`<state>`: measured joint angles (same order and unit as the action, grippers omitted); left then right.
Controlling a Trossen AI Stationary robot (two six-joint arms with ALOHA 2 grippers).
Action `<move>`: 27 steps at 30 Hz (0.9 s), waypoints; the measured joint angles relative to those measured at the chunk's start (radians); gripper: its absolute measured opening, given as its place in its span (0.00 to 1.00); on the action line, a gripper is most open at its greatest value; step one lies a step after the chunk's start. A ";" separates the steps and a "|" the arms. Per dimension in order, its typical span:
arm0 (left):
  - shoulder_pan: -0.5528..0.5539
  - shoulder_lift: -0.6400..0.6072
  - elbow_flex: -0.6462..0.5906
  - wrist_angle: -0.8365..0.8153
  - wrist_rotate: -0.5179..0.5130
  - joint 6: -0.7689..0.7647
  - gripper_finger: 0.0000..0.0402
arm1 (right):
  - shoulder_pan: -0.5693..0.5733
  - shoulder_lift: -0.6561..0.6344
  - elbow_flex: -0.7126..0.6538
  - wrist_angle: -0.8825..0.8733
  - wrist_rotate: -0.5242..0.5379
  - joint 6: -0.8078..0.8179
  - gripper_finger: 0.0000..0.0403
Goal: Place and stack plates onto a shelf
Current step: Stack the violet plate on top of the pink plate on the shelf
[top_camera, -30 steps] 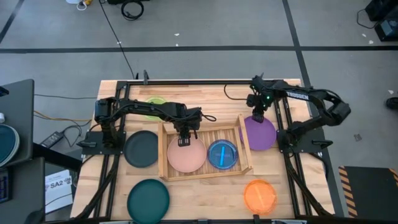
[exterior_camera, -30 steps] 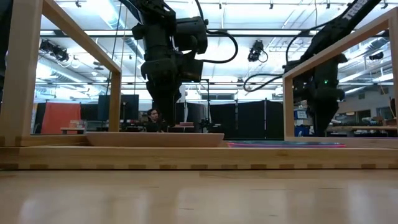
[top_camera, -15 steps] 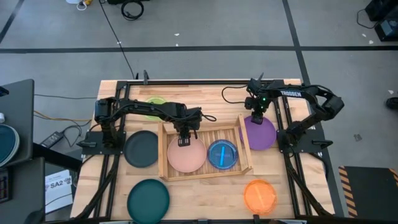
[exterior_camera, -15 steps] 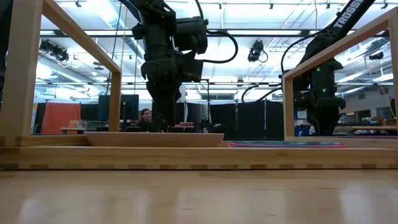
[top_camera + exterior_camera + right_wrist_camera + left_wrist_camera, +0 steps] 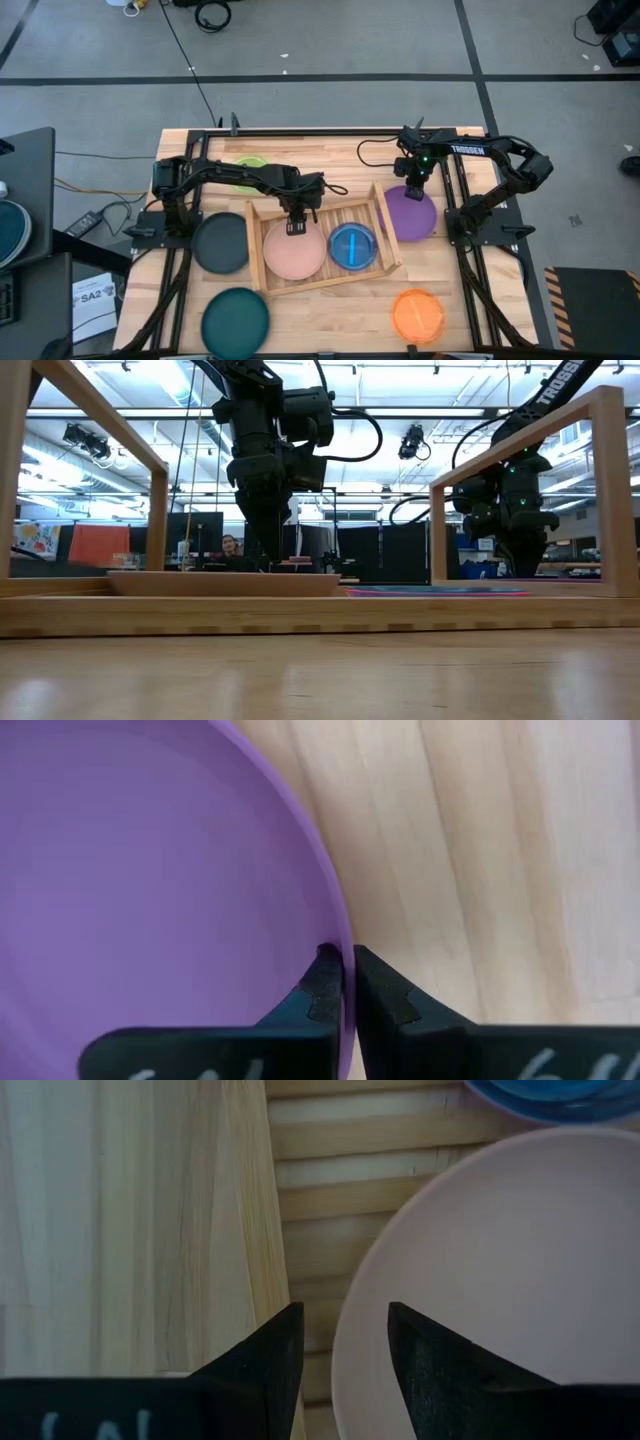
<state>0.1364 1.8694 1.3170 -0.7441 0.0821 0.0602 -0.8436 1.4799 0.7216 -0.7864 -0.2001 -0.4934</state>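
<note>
Lime green plate (image 5: 247,163) mostly hidden under left arm.

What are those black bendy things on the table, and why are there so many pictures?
They are two robot arms, each ending in a two-finger pincher. One camera looks down from above, one peeks across the tabletop, and one rides on each wrist. The left gripper hangs open over the pink plate, which lies in the wooden shelf beside a small blue plate. The right gripper pinches the rim of the purple plate. Grey, teal, orange and green plates wait on the table.
</note>
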 joint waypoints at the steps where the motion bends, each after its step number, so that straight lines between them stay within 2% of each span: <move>1: 0.000 0.000 0.000 0.000 0.000 -0.003 0.38 | 0.000 0.000 0.000 -0.001 0.000 -0.001 0.04; 10: 0.000 0.000 0.000 -0.001 0.000 -0.018 0.38 | 0.000 -0.058 -0.004 -0.008 0.033 -0.001 0.06; 22: 0.000 -0.001 0.002 -0.003 0.000 -0.027 0.38 | -0.037 -0.187 -0.004 -0.040 0.161 0.018 0.05; 27: 0.004 -0.001 0.051 -0.045 -0.001 -0.028 0.38 | -0.066 -0.250 -0.003 -0.038 0.229 0.021 0.05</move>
<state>0.1400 1.8683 1.3682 -0.7893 0.0810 0.0319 -0.9094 1.2298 0.7181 -0.8248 0.0288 -0.4722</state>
